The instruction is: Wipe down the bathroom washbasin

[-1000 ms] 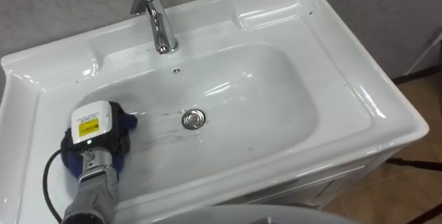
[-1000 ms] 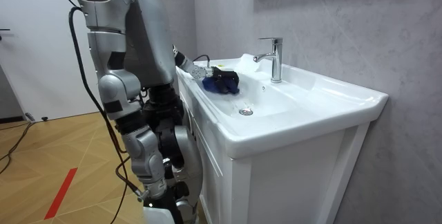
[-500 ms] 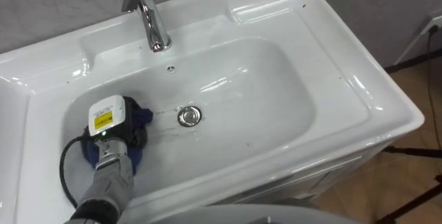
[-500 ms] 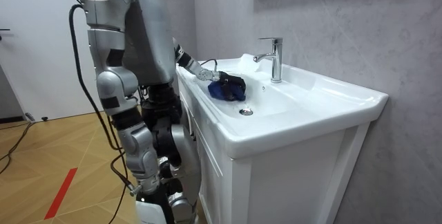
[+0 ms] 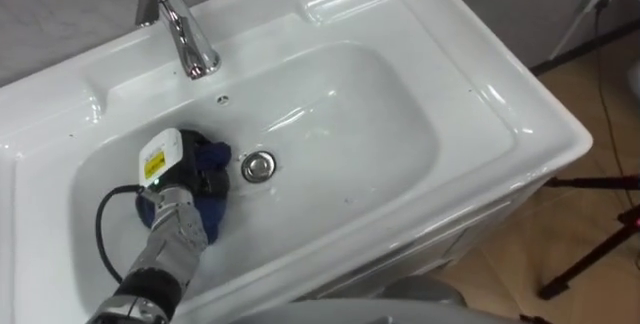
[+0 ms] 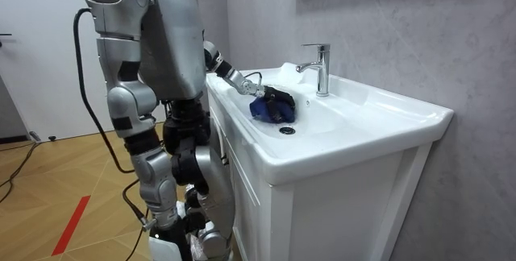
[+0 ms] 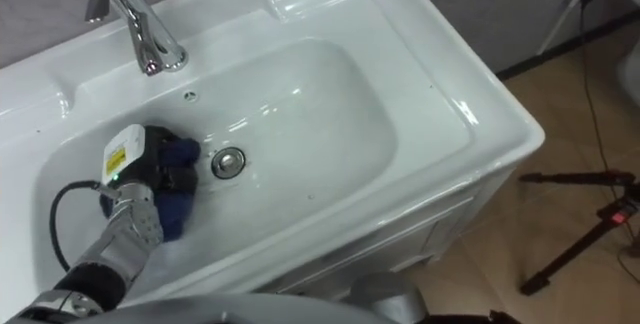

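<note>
One hand, the left hand [image 5: 175, 169], is resting on the blue cloth [image 5: 208, 212] in the basin [image 5: 380, 134] at lower left, just left of the drain [image 5: 258, 166], with open bowl stretching rightward; I cannot tell how tightly it is gripping.

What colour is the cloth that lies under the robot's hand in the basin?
Dark blue. The cloth under the left hand shows best in the left eye view.
</note>
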`<state>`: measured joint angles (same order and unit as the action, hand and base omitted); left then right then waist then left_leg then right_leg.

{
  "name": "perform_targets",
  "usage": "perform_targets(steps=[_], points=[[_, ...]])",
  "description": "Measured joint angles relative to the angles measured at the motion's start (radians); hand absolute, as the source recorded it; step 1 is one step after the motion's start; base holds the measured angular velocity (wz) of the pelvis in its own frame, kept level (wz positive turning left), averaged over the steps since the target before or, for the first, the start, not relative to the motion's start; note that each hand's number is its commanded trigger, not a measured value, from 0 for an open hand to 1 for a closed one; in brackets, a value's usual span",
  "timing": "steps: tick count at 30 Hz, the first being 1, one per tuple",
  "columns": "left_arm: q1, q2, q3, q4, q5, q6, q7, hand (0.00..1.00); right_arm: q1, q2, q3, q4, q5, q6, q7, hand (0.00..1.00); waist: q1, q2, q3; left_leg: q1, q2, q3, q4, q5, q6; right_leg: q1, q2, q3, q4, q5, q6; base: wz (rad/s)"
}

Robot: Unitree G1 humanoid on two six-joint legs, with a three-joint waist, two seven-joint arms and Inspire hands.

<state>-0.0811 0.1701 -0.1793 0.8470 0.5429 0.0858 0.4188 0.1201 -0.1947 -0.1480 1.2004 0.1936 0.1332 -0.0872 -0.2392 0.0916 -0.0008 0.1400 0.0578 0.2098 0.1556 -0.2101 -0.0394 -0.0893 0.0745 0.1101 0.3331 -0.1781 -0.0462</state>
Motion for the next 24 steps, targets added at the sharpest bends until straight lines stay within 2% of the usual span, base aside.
perform_targets(steps=[4, 8, 11, 12, 14, 17, 20, 22, 24], points=[[-0.025, -0.005, 0.010, 0.014, -0.057, -0.004, -0.025, 1.00, -0.002, 0.007, 0.015, 0.000, -0.003, 0.003, -0.003, 0.00, -0.001, -0.017, -0.0019, -0.010, -0.003, 0.008, 0.014, 0.000, 0.000, -0.001, -0.006, 0.002, -0.003, 0.000, 0.001, 0.00], [-0.058, -0.010, 0.009, 0.030, -0.215, -0.017, -0.054, 1.00, 0.000, 0.013, 0.052, 0.000, 0.000, 0.033, -0.004, 0.00, -0.001, -0.042, -0.0008, -0.010, -0.005, 0.014, 0.013, 0.001, 0.006, 0.000, -0.008, 0.004, -0.008, 0.008, 0.005, -0.01], [-0.082, -0.021, 0.008, 0.045, -0.318, -0.032, -0.094, 1.00, -0.002, 0.014, 0.074, -0.003, 0.012, 0.041, -0.005, 0.00, -0.003, -0.046, -0.0001, -0.011, -0.006, 0.017, 0.012, 0.000, 0.013, 0.001, -0.009, 0.005, -0.014, 0.014, 0.008, 0.00], [-0.102, -0.040, -0.006, 0.058, -0.365, -0.045, -0.121, 1.00, -0.003, 0.017, 0.077, -0.010, 0.024, 0.040, -0.005, 0.00, -0.006, -0.045, 0.0001, -0.020, -0.007, 0.016, 0.005, -0.001, 0.018, -0.001, -0.007, -0.001, -0.025, 0.023, 0.013, 0.08], [-0.123, -0.049, -0.064, 0.059, -0.388, -0.045, -0.138, 1.00, -0.006, 0.018, 0.084, -0.020, 0.038, 0.041, -0.005, 0.00, -0.006, -0.045, 0.0001, -0.027, -0.010, 0.016, 0.003, -0.003, 0.022, -0.007, -0.009, -0.003, -0.027, 0.031, 0.022, 0.03], [-0.155, -0.059, -0.139, 0.057, -0.472, -0.044, -0.187, 1.00, -0.008, 0.023, 0.092, -0.056, 0.052, 0.040, -0.011, 0.00, -0.020, -0.045, 0.0000, -0.034, -0.013, 0.018, -0.001, -0.003, 0.024, -0.009, -0.011, -0.001, -0.033, 0.039, 0.019, -0.01], [-0.181, -0.072, -0.160, 0.051, -0.601, -0.044, -0.216, 1.00, -0.003, 0.023, 0.116, -0.096, 0.109, 0.041, -0.023, 0.00, -0.029, -0.043, -0.0007, -0.043, -0.012, 0.011, -0.004, 0.000, 0.029, -0.001, -0.013, -0.007, -0.066, 0.055, 0.017, 0.07], [-0.199, -0.072, -0.201, 0.044, -0.645, -0.038, -0.223, 1.00, -0.004, 0.023, 0.130, -0.116, 0.119, 0.041, -0.024, 0.00, -0.031, -0.042, -0.0016, -0.043, -0.013, 0.007, -0.004, -0.002, 0.033, 0.002, -0.016, -0.014, -0.083, 0.060, 0.020, 0.10], [-0.212, -0.069, -0.259, 0.016, -0.695, -0.011, -0.235, 1.00, -0.009, 0.022, 0.154, -0.146, 0.129, 0.041, -0.023, 0.00, -0.036, -0.040, -0.0028, -0.045, -0.017, 0.007, -0.009, -0.003, 0.037, 0.006, -0.023, -0.025, -0.097, 0.065, 0.025, 0.08]])
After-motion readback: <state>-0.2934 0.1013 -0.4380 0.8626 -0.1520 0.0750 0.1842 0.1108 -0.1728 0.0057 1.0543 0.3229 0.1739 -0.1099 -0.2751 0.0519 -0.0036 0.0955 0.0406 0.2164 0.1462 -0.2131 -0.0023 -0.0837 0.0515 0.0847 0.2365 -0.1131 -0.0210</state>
